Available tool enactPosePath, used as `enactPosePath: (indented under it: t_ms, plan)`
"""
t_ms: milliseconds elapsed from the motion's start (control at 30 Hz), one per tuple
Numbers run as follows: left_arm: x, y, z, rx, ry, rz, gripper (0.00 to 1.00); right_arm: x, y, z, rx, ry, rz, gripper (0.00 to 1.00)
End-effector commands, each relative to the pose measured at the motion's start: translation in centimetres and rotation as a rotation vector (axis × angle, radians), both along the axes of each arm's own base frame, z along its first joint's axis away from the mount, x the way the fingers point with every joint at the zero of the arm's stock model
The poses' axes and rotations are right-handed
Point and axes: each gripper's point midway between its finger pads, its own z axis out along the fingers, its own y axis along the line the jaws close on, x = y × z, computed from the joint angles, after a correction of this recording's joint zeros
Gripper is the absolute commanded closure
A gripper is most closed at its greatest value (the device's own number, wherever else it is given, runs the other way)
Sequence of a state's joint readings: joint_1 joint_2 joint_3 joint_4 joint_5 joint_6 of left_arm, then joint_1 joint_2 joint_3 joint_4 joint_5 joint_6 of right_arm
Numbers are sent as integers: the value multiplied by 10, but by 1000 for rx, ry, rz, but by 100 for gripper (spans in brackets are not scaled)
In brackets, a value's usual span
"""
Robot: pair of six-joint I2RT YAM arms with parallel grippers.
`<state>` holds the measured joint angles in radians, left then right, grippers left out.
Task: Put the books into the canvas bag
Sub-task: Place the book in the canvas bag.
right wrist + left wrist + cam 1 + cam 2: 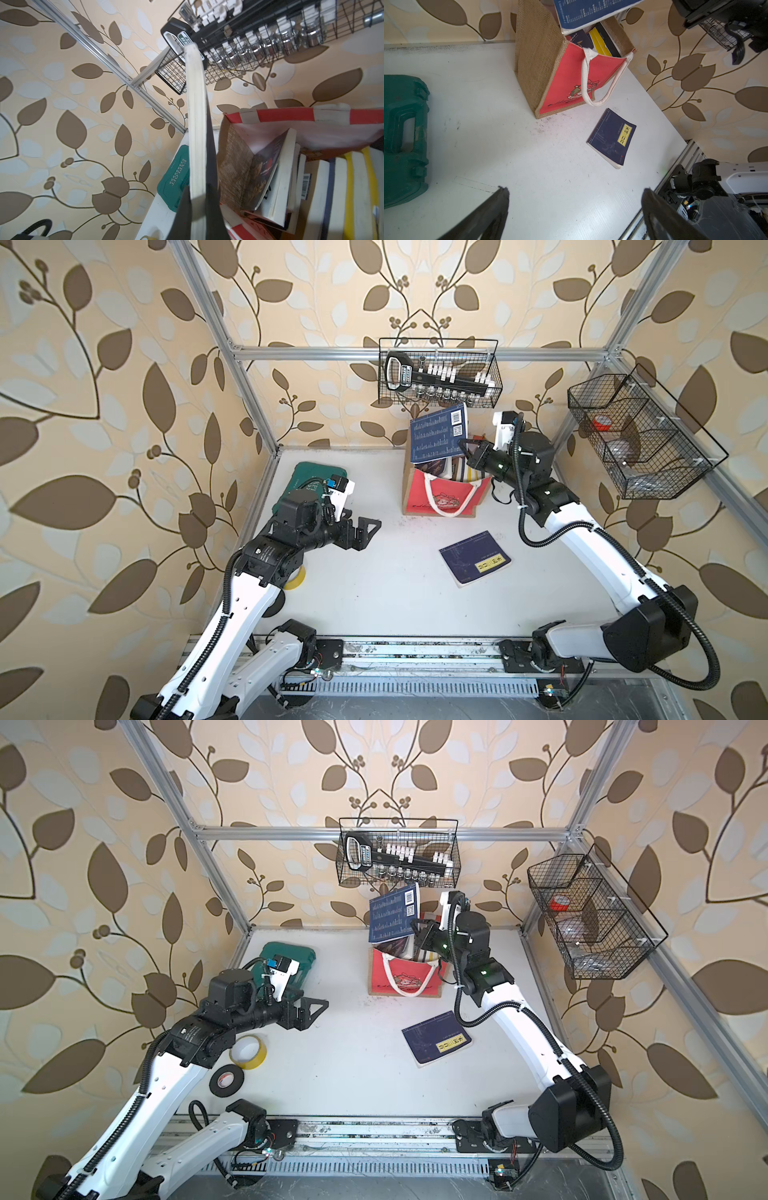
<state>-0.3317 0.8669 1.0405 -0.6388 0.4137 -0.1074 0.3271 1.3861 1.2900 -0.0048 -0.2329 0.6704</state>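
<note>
Book (436, 435), navy, barcode showing, clenched in right claw (465, 448) above canvas bag (419, 497); left claw (368, 533) spread, empty.

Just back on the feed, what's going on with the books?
The right gripper is shut on a navy book, holding it upright at the mouth of the canvas bag, not yet down inside. Several books stand in the bag. A second navy book lies flat on the table in front of it. The left gripper hangs open over the table, empty.

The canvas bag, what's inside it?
Several books stand packed in the canvas bag, some with yellow covers. A navy book hangs over its opening in the right end effector. The bag's bottom is hidden.
</note>
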Motion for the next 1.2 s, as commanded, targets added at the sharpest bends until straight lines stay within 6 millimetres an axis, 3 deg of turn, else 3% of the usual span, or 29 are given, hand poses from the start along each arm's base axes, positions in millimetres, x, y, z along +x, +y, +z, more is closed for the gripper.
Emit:
enactPosePath:
  t_ms: [0,267,567,733,800,967,1167]
  plan:
    - [3,1,5,-18,-28,4,1,6,-11,-3,14,2,-76,100]
    - [4,0,5,-21,-25,0,1,11,-39,-49,-59,119,-188,100]
    - [4,1,4,-20,-24,6,1,8,-68,-70,-108,179,-259,100]
    - [5,0,4,-25,-20,0,1,12,-37,-55,-85,125,-105,99]
    - [5,1,5,-25,-23,4,1,16,-21,-54,-97,125,-59,92]
    - [4,2,3,-21,-21,10,1,18,20,-49,-116,114,63,62]
    - [5,0,3,-25,-19,0,1,7,12,-42,-154,79,42,36]
